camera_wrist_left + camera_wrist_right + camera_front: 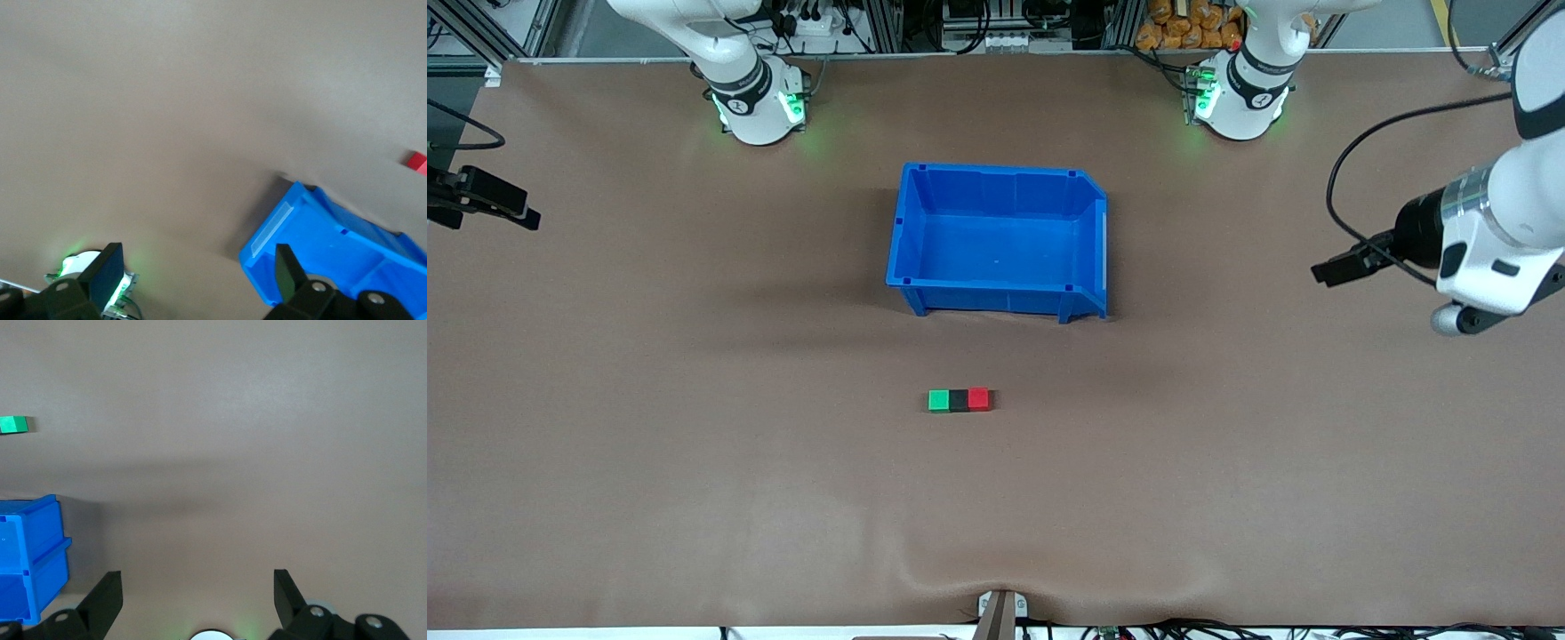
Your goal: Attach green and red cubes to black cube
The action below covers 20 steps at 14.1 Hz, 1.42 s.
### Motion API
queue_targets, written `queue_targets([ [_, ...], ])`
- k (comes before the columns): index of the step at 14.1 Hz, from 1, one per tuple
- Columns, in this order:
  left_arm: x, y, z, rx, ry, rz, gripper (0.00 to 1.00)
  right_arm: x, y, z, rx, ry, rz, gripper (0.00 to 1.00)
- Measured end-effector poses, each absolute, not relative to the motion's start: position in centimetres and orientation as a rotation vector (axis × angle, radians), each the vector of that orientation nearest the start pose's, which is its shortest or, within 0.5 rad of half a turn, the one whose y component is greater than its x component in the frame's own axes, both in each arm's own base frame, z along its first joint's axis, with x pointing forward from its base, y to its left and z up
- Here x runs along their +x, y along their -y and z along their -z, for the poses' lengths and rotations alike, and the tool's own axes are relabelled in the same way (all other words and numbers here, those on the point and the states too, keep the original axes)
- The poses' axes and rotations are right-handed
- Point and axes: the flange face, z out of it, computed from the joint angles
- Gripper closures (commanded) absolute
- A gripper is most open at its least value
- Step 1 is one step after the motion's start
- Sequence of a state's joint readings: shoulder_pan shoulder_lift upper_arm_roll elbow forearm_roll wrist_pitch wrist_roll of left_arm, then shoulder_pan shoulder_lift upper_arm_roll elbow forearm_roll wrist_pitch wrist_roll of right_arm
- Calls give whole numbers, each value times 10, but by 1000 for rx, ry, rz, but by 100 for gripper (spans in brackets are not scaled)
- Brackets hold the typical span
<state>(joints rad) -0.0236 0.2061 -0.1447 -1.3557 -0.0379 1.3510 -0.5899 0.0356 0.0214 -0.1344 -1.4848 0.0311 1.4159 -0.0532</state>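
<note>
**Three cubes joined in a row, both arms drawn back**

The brown table (694,356) fills the front view. On it, toward the edge where the robot bases stand and about midway between the two ends, sits the blue bin (1000,240), open side up, with nothing visible in it.

The left gripper (197,273) hangs in the air over the left arm's end of the table, its fingers (107,270) spread apart with nothing between them; its wrist view looks down on a corner of the bin and the table. The right gripper (197,593) is up over the right arm's end of the table, fingers (107,593) likewise apart and empty. Both arms are away from the cubes.

Nearer the front camera than the bin, around the middle of the table, three small cubes lie in a straight row, touching: the green cube (938,401) toward the right arm's end, the black cube (959,400) between, and the red cube (978,398) toward the left arm's end.
</note>
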Motion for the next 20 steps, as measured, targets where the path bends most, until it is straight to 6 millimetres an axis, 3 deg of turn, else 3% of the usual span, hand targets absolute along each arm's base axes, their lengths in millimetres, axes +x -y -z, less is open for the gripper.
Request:
queue_targets([
  [5,560,97,-588,-3058,468,-301,0,543,49,-640,-3103,-65,-136,0],
  [10,533,96,-612,-3121,234,-130,0,543,49,-640,-3103,-65,-137,0],
  [15,536,74,-630,-3121,-32,14,0,543,49,-640,-3103,-66,-139,0],
  [20,538,69,-649,-3120,-47,75,0,542,51,-640,-3103,-72,-138,0],
])
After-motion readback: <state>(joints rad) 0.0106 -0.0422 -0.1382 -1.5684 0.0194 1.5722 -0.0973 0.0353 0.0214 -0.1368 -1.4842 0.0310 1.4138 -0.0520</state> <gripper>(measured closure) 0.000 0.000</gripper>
